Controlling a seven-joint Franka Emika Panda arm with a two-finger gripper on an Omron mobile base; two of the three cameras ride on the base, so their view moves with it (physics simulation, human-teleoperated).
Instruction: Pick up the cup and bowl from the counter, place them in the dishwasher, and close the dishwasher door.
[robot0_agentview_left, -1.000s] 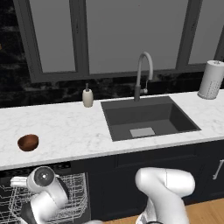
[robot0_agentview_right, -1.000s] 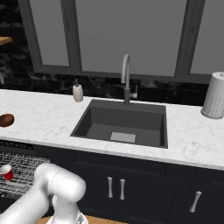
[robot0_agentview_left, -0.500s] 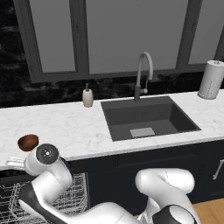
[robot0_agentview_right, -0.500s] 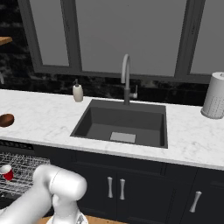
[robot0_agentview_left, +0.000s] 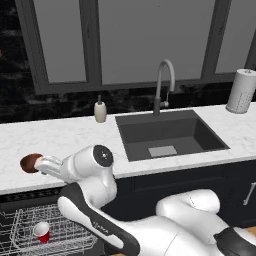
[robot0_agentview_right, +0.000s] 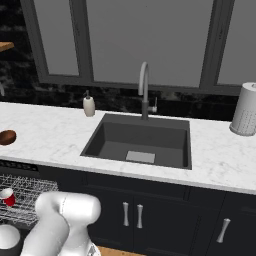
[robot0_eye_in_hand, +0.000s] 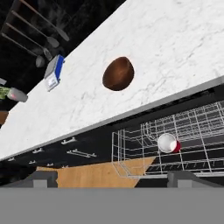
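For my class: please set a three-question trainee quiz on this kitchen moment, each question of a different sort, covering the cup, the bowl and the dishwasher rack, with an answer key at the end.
1. True or false: the cup sits in the dishwasher wire rack.
2. Where does the bowl rest? A) in the sink B) on the counter C) in the rack
3. Fill in the missing word: the beige soap bottle stands on the counter, beside the sink, to the ______ of the faucet in the right base view.

Key
1. True: the red cup lies among the white wires.
2. B: it is on the marble slab, near the front edge.
3. left
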